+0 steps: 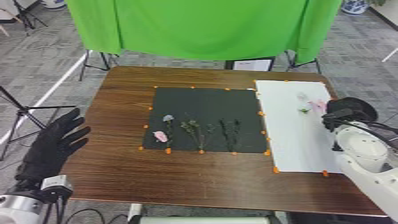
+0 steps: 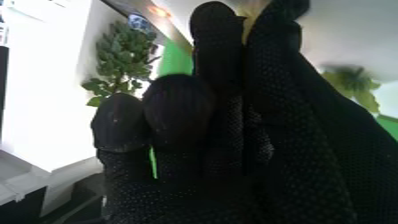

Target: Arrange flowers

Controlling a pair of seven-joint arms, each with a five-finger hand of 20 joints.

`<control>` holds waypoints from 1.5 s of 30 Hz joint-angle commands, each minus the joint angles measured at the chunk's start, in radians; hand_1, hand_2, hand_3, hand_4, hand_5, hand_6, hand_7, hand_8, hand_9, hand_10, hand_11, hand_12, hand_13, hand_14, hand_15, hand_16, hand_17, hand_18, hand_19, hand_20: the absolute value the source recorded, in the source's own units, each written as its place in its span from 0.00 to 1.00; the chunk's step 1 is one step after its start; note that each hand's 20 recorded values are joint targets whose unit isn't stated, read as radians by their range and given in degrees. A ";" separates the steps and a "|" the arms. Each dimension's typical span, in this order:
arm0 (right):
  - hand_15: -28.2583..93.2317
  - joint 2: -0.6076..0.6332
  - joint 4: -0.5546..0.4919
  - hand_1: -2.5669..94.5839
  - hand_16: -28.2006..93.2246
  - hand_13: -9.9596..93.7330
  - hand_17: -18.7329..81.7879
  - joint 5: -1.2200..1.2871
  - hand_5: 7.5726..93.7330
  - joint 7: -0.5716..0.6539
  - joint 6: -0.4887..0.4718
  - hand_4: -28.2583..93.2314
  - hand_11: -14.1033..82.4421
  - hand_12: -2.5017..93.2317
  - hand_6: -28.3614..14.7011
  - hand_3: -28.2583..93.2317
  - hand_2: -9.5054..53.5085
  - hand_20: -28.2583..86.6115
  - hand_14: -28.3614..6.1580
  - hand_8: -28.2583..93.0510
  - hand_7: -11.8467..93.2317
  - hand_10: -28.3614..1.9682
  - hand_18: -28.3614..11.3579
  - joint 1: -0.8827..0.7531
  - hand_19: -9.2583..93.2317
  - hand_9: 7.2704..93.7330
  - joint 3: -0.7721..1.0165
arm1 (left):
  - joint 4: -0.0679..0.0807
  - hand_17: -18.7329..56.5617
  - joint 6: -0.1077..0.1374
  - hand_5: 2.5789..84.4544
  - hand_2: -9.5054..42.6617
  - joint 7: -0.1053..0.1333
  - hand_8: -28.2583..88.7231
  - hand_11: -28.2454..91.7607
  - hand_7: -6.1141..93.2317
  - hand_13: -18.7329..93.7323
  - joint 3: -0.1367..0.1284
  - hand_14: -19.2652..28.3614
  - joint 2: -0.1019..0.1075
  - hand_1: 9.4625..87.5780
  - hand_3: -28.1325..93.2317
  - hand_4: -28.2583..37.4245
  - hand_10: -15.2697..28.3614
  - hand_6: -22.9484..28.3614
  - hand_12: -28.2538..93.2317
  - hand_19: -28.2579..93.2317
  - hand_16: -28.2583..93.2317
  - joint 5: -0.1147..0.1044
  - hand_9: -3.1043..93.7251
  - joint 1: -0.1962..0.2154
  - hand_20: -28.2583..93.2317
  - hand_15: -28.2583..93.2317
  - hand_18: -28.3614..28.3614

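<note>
Flowers lay in two groups on a brown wooden table (image 1: 115, 170). On a black sheet (image 1: 200, 97) at the middle were a pink flower (image 1: 161, 136), a pale bluish flower (image 1: 168, 118) just beyond it, green sprigs (image 1: 191, 129) and, farther right, dark stems (image 1: 233, 136). A white sheet (image 1: 306, 150) to the right bore a pale blossom (image 1: 302, 96), pink petals (image 1: 317, 104) and a bit of green (image 1: 305, 110) near its far end.

The right hand (image 1: 336, 120) was at the white sheet's right side, near the pink petals, with a dark rounded shape (image 1: 352, 106) at it that could not be made out. That hand was mostly closed, but whether it had hold of anything could not be told. The hand and the white right arm (image 1: 366, 150) blocked part of the sheet's right edge from the head view.

The left hand (image 1: 53, 142), open and empty, its fingers spread, was beside the table's left edge, well apart from the flowers. Small orange markers (image 1: 168, 150) dotted both sheets' edges. Beyond the table hung a green cloth (image 1: 204, 30), with a black-framed paper (image 1: 253, 65) below it; a tripod (image 1: 27, 107) stood at left. The right wrist view took in a leafy plant (image 2: 120, 55) in the background.
</note>
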 commanded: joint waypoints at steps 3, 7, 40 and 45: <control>0.80 -0.009 -0.134 0.52 0.51 0.86 0.59 -0.016 0.77 -0.044 0.101 0.00 0.27 0.51 0.73 0.93 0.00 0.71 0.71 0.23 0.54 0.83 0.21 -0.009 1.00 0.98 0.042 | -0.012 0.09 0.002 0.28 0.11 0.000 0.16 0.38 0.25 0.31 -0.015 0.73 -0.016 0.18 0.79 0.00 0.60 0.52 0.40 0.54 0.26 0.003 0.24 0.028 0.31 0.44 0.91; 0.80 -0.050 -0.191 0.52 0.51 0.86 0.59 -0.023 0.78 -0.101 0.145 0.00 0.27 0.51 0.73 0.94 0.00 0.71 0.70 0.23 0.54 0.82 0.20 0.085 1.00 0.98 -0.030 | -0.014 0.09 0.007 0.28 0.11 -0.003 0.16 0.38 0.25 0.31 -0.018 0.73 -0.019 0.18 0.79 0.00 0.60 0.52 0.40 0.54 0.26 0.003 0.24 0.032 0.31 0.44 0.91; 0.83 -0.500 0.070 0.51 0.53 0.82 0.57 -0.201 0.76 -0.336 0.058 0.01 0.27 0.53 0.75 0.94 0.00 0.72 0.69 0.22 0.56 0.82 0.23 0.590 1.00 0.96 -0.673 | 0.003 0.09 0.001 0.28 0.12 -0.011 0.16 0.38 0.25 0.31 0.038 0.73 0.011 0.18 0.79 0.00 0.60 0.52 0.40 0.54 0.26 0.001 0.24 -0.022 0.31 0.44 0.91; 0.83 -0.493 0.054 0.51 0.53 0.81 0.57 -0.203 0.75 -0.347 0.054 0.01 0.27 0.52 0.75 0.94 0.00 0.72 0.69 0.22 0.57 0.83 0.23 0.574 0.99 0.95 -0.674 | 0.005 0.09 -0.004 0.28 0.12 -0.018 0.16 0.38 0.25 0.31 0.039 0.73 0.016 0.18 0.79 0.00 0.60 0.52 0.40 0.54 0.26 -0.001 0.24 -0.027 0.31 0.44 0.91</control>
